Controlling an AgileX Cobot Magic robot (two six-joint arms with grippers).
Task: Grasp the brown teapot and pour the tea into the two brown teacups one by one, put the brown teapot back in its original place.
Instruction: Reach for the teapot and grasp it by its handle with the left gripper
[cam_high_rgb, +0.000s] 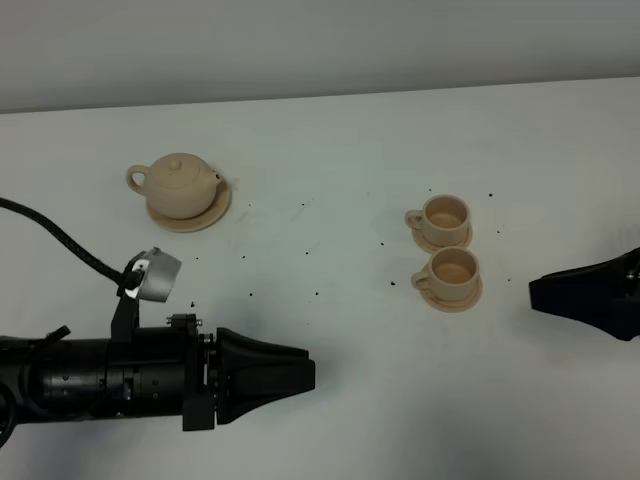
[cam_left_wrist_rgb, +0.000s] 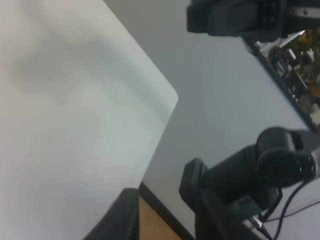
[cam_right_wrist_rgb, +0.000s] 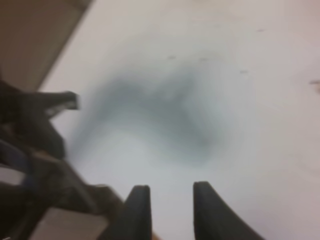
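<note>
Left gripper (cam_high_rgb: 308, 375), rolled onto its side, is pictured high over the near left of the white table (cam_high_rgb: 330, 130), pointing towards the middle; because its fingers are stacked one over the other in the high view and blurred in the wrist view, it cannot be told whether they are parted or closed, and no object is seen at its tip. Opposite, the right gripper (cam_high_rgb: 540, 293) is shown reaching in from the right edge, its two dark fingers (cam_right_wrist_rgb: 140, 210) held apart with only bare tabletop visible between them. The brown teapot (cam_high_rgb: 180, 185) is seen upright and lidded on the wide saucer (cam_high_rgb: 218, 212) at the far left of the table, well apart from both grippers, handle turned left and spout turned right. The two brown teacups (cam_high_rgb: 446, 215) (cam_high_rgb: 455, 268) are set right of centre, one behind the other, each on a small saucer (cam_high_rgb: 472, 296), handles turned left. Dark specks (cam_high_rgb: 316, 293) are scattered across the surface between teapot and cups.
</note>
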